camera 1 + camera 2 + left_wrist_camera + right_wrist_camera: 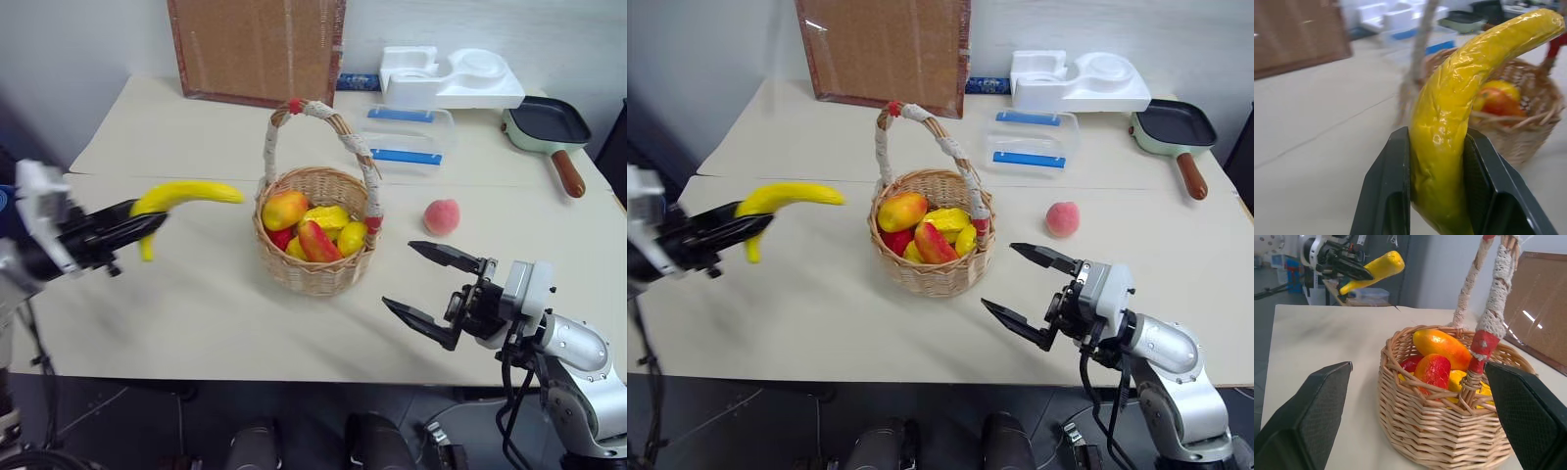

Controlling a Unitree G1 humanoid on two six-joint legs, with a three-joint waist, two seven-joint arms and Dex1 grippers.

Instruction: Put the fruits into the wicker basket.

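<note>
Right now I have the left gripper (147, 223) raised above the surface (196, 304) on the left, reaching level toward the wicker basket (315, 274), its fingers (1386, 196) clamped on the lower part of the banana (181, 197), whose curved end points at the basket's rim without touching it. I see the right gripper (431, 286) held raised in front of the basket on the right, aimed across at it, its fingers spread wide with nothing between them. Inside the basket lie several orange-red and yellow fruits (312, 227). Behind my right gripper, the peach (442, 216) sits on the surface, well apart from the basket.
</note>
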